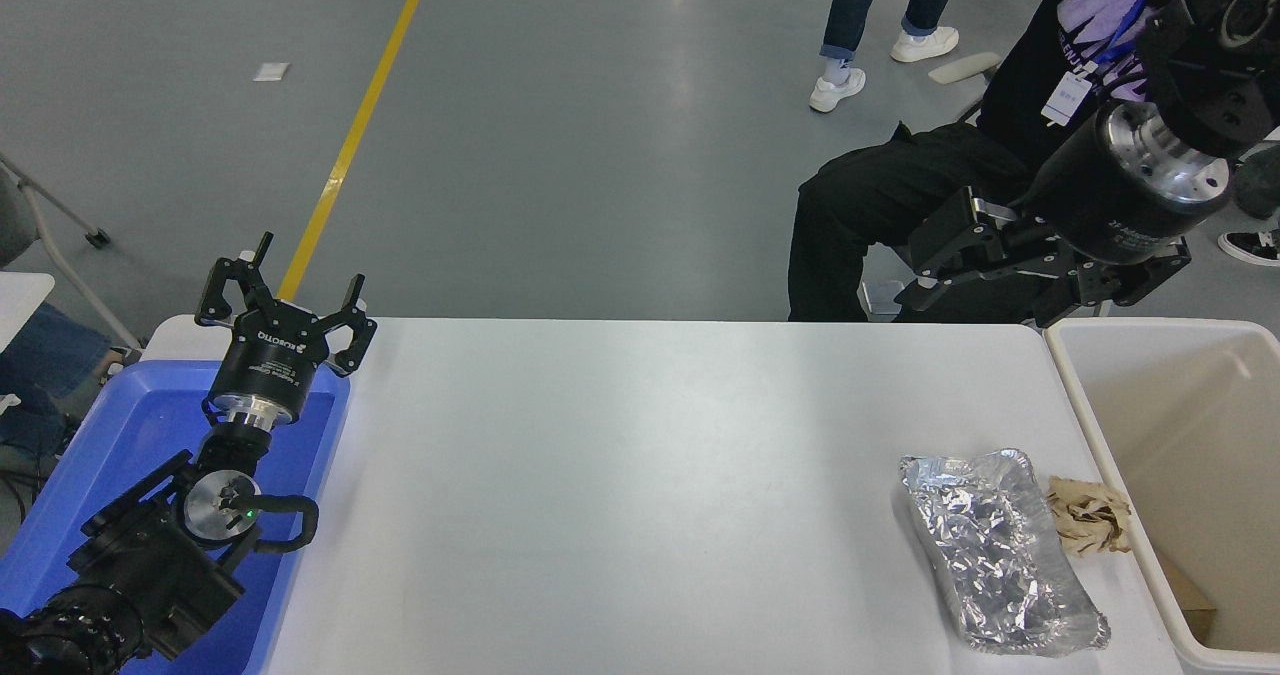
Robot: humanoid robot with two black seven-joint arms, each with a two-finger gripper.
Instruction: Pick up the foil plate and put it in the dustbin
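A crinkled foil plate (1000, 552) lies on the white table (640, 475) at its near right, beside the cream dustbin (1180, 425), a brown paper wad (1090, 517) between them. The right gripper (945, 255) hangs beyond the far edge, jaws spread. The left gripper (285, 290) sits over a blue tub (90, 475), jaws spread.
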